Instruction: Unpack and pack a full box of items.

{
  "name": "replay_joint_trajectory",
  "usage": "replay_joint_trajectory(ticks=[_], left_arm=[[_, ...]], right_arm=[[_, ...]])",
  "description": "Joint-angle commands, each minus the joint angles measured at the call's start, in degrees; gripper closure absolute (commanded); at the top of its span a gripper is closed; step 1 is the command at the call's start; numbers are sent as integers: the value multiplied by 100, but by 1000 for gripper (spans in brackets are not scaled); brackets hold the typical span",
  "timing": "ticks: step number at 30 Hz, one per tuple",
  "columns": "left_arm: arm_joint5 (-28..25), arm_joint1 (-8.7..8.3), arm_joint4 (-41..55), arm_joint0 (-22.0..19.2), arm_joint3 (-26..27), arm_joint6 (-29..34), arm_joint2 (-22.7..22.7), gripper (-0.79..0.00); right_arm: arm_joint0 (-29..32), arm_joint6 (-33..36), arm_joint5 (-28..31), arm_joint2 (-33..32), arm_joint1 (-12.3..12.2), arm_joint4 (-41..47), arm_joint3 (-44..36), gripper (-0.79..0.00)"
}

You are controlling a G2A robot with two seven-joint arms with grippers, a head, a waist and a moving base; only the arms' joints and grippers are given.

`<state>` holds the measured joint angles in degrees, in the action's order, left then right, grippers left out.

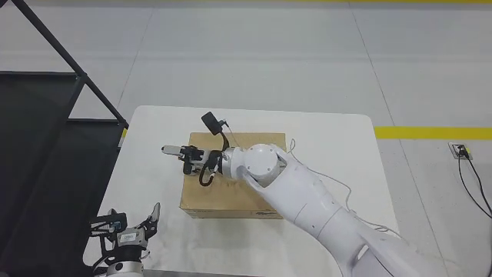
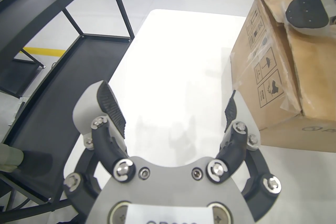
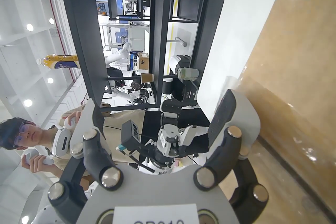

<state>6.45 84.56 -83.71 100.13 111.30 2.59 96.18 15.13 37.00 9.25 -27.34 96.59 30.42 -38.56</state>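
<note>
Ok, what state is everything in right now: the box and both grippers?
Box: closed, clear tape over its top seam.
Left gripper: jaws open, empty, above the table beside the box.
Right gripper: jaws open, empty, at the box's top edge.

Logged bare table (image 1: 150, 177) left of the taped cardboard box (image 1: 201, 196), a lane running near to far, bounded left by black shelf rack (image 1: 46, 161). Logged bare strips far and right of box. Noted right arm (image 1: 307, 200) lying across box top as overhead obstruction.
</note>
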Motion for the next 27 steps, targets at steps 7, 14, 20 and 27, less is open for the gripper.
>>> replay_joint_trajectory(ticks=[7, 14, 20, 27], left_arm=[[-163, -35, 21, -116, -94, 102, 39, -785], [-283, -64, -150, -326, -179, 271, -68, -785], [-353, -85, -311, -512, -209, 406, -206, -785], [-328, -103, -547, -667, -187, 570, -376, -785]], right_arm=[[-214, 413, 133, -3, 398, 187, 788, -785], [-349, 1269, 529, -324, 310, 211, 1090, -785], [-278, 2068, 488, -831, -96, 231, 1114, -785], [47, 1835, 65, -1263, -584, -349, 687, -785]])
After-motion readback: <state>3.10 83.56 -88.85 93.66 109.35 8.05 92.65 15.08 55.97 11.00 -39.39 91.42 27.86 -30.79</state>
